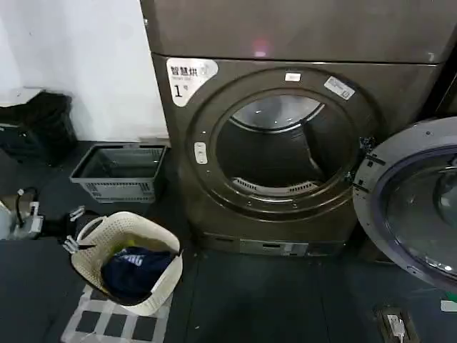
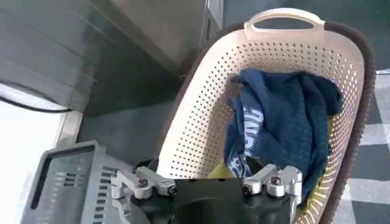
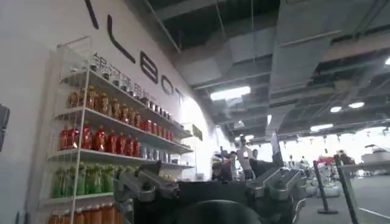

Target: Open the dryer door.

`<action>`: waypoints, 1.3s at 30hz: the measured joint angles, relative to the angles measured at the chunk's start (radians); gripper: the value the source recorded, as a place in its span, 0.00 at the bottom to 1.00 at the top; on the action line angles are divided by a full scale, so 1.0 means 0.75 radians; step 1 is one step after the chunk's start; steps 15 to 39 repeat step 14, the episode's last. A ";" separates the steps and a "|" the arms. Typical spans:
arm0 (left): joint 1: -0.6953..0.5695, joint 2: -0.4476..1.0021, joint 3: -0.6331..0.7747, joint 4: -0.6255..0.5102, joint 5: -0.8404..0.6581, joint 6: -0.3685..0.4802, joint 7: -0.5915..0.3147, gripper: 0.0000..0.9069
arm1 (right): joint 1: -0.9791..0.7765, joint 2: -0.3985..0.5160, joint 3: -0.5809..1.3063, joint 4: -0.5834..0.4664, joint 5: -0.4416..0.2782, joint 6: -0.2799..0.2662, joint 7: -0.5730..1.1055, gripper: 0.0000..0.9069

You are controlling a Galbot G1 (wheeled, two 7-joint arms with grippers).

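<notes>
Standing wide open, the dryer door (image 1: 414, 207) hangs swung out to the right of the dryer (image 1: 285, 143), its grey-white inner side and dark glass turned toward the room. The round drum opening (image 1: 275, 146) is fully exposed, and the white label (image 1: 187, 77) marked "1" sits at the machine's upper left corner.

Floor: dark and flat in front of the machine. A cream perforated laundry basket (image 1: 128, 261) stands to the left of the dryer, partly on a grey-and-white checked mat (image 1: 114, 321), with a dark blue garment (image 1: 132, 271) inside. Behind it, near the white wall (image 1: 78, 57), sits a grey shopping-style basket (image 1: 121, 171). Dark bags (image 1: 39, 125) lie against the wall at the far left.

Left gripper (image 2: 207, 182): seen from the left wrist, it hangs above the laundry basket (image 2: 207, 115) and the blue garment (image 2: 280, 122), fingers spread apart and gripping nothing. The grey basket (image 2: 67, 182) lies just beside it.

Right gripper (image 3: 210, 185): seen from the right wrist, it points away from the dryer toward the room, fingers spread apart and empty. Beyond it a white shelf rack (image 3: 103, 140) carries rows of bottled drinks against a wall, under a dark ceiling (image 3: 292, 49) with strip lights.
</notes>
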 joint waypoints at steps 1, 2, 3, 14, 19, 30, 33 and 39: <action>0.000 0.000 0.000 -0.001 0.001 -0.001 0.000 1.00 | 0.000 0.000 0.000 -0.001 0.000 0.000 0.000 1.00; 0.000 0.000 0.000 -0.001 0.005 -0.007 0.000 1.00 | -0.001 0.000 0.000 -0.001 0.000 0.000 0.000 1.00; 0.000 -0.001 0.000 0.001 0.007 -0.013 -0.001 1.00 | -0.001 0.000 0.000 -0.001 0.000 0.000 0.001 1.00; -0.002 0.007 0.008 -0.003 0.014 -0.021 -0.002 1.00 | 0.006 0.005 -0.003 0.004 0.000 0.000 0.002 1.00; -0.002 0.007 0.008 -0.003 0.014 -0.021 -0.002 1.00 | 0.006 0.005 -0.003 0.004 0.000 0.000 0.002 1.00; -0.002 0.007 0.008 -0.003 0.014 -0.021 -0.002 1.00 | 0.006 0.005 -0.003 0.004 0.000 0.000 0.002 1.00; -0.002 0.007 0.008 -0.003 0.014 -0.021 -0.002 1.00 | 0.006 0.005 -0.003 0.004 0.000 0.000 0.002 1.00; -0.002 0.007 0.008 -0.003 0.014 -0.021 -0.002 1.00 | 0.006 0.005 -0.003 0.004 0.000 0.000 0.002 1.00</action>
